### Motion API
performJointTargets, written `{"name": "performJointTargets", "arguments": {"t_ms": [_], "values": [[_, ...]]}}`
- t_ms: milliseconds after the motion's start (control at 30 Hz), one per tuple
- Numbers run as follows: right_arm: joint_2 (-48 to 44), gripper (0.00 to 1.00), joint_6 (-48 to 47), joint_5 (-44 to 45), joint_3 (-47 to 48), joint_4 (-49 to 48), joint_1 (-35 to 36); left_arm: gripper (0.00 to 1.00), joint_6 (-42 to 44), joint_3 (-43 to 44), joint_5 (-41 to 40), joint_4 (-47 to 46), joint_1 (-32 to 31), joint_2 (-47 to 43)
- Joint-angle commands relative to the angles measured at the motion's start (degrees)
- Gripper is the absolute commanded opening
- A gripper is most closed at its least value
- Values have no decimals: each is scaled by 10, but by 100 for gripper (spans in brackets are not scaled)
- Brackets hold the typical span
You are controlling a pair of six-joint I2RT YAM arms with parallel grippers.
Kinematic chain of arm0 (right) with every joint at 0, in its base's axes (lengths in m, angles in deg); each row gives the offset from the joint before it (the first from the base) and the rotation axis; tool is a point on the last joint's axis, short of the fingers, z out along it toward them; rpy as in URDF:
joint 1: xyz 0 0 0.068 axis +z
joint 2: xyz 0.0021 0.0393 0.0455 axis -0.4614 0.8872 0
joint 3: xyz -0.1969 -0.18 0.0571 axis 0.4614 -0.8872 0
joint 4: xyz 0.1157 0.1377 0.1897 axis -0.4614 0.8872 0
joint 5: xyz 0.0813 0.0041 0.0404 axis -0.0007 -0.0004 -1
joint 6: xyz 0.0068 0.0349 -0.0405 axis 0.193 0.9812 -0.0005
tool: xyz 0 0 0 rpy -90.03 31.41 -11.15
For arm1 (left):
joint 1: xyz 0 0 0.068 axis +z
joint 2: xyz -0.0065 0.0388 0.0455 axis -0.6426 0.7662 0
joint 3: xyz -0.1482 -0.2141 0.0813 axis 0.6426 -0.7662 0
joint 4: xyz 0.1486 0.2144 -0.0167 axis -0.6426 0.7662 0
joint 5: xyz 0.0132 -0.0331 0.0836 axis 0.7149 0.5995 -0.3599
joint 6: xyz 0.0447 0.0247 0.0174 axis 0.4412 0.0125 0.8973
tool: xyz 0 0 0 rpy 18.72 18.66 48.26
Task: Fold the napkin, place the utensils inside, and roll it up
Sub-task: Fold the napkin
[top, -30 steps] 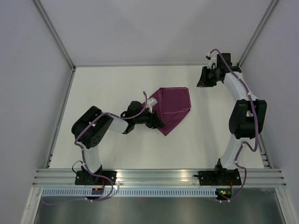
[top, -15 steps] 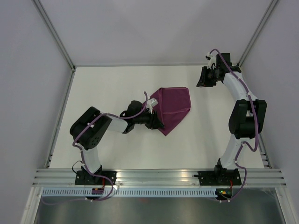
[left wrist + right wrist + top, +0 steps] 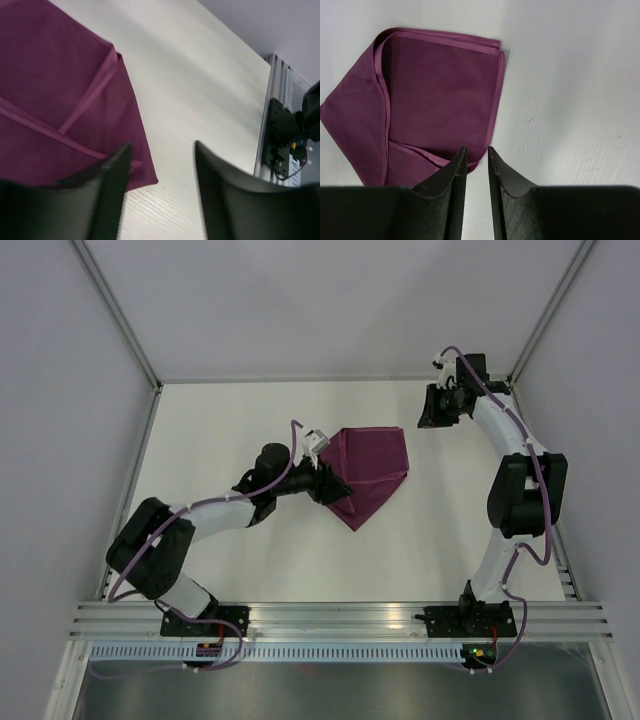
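Note:
The magenta napkin lies folded on the white table, a rough pentagon with a point toward the front. It also shows in the left wrist view and the right wrist view. My left gripper is open and empty above the napkin's front left edge; in its own view the left finger overlaps the cloth's corner and bare table shows between the fingers. My right gripper is slightly open and empty, held high at the back right, looking down on the napkin. The knife is out of view.
A metal rail runs along the near edge with both arm bases on it. Grey walls enclose the table on the left, back and right. The right arm's base shows in the left wrist view.
My left arm has stretched out, its elbow dropping toward the front left, and its gripper has risen up off the napkin's edge. The right arm has barely moved.

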Motion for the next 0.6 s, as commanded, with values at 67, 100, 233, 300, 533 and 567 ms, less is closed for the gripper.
{"name": "performJointTargets", "arguments": {"t_ms": [67, 100, 233, 300, 533, 567], "values": [[-30, 30, -20, 44, 53, 25, 56, 72, 27, 29, -132, 38, 3, -121], [-31, 30, -21, 46, 57, 30, 63, 99, 19, 36, -163, 45, 8, -131], [-38, 29, -38, 57, 53, 28, 102, 100, -13, 99, -178, 85, 44, -156], [-46, 29, -40, 74, 31, 14, 132, 100, -36, 130, -170, 130, 71, -160], [-53, 26, -48, 186, -49, -50, 277, 98, -110, 272, -324, 300, 190, -179], [-49, 25, -48, 198, -59, -62, 312, 97, -104, 279, -335, 309, 191, -182]]}}
